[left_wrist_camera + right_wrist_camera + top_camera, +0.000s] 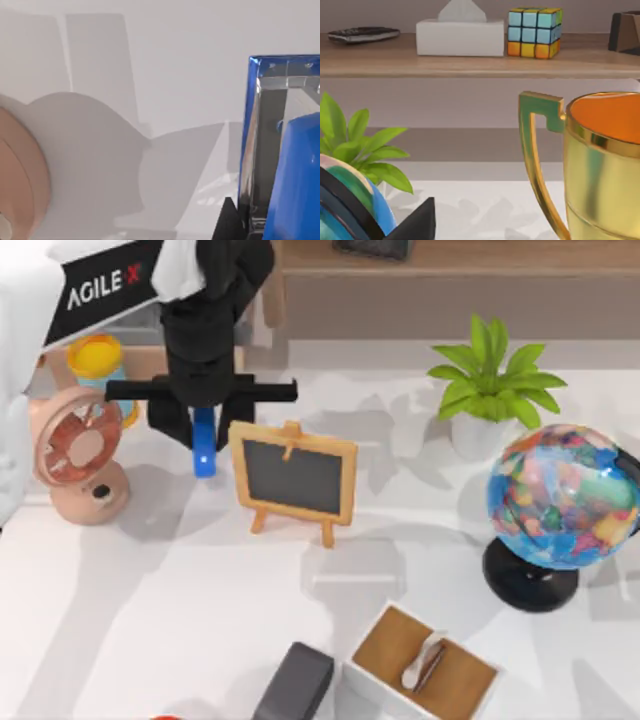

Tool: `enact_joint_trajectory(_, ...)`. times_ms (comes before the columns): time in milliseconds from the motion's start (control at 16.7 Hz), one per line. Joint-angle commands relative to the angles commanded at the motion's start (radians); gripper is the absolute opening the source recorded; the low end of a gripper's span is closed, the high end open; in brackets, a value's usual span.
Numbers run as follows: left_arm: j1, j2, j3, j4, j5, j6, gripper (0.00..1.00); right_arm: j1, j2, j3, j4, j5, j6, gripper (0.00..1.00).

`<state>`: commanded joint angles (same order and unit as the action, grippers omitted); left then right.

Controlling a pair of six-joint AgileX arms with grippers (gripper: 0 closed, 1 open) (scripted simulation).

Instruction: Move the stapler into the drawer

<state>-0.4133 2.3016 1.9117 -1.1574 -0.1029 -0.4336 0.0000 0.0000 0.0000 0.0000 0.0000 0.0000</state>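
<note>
White tabletop (180,610) carries everything you see from above, with a long wooden shelf (450,260) along its far edge. Your task thing, the blue stapler (204,445), sits at the far left of that surface, clamped between the fingers of the left hand (203,425), which points down from the black AgileX arm. In the left wrist view you get the stapler (295,175) close up, its glossy blue body beside a dark finger (227,222). Just right of it stands a small chalkboard (293,478) on a wooden easel; just left, a pink desk fan (80,455), with a yellow-topped cup (96,358) behind. Further right you find a potted plant (490,385) and a globe (560,505). Near the front edge lie a dark grey block (295,683) and a white box with a brown top (422,665). Through the right wrist view you see a golden trophy cup (600,165), the shelf with a tissue box (461,35) and a colour cube (534,32)
</note>
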Motion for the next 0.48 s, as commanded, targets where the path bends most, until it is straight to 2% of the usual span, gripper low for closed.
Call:
enact_joint_trajectory(240,0.064,-0.052,0.160,-0.134,-0.006,0.273,0.00,0.000,0.000,0.000,0.000,0.000,0.000,1.00)
enact_joint_trajectory(480,0.249,-0.077,0.305,-0.235,0.014,0.509,0.00,0.000,0.000,0.000,0.000,0.000,0.000,1.00)
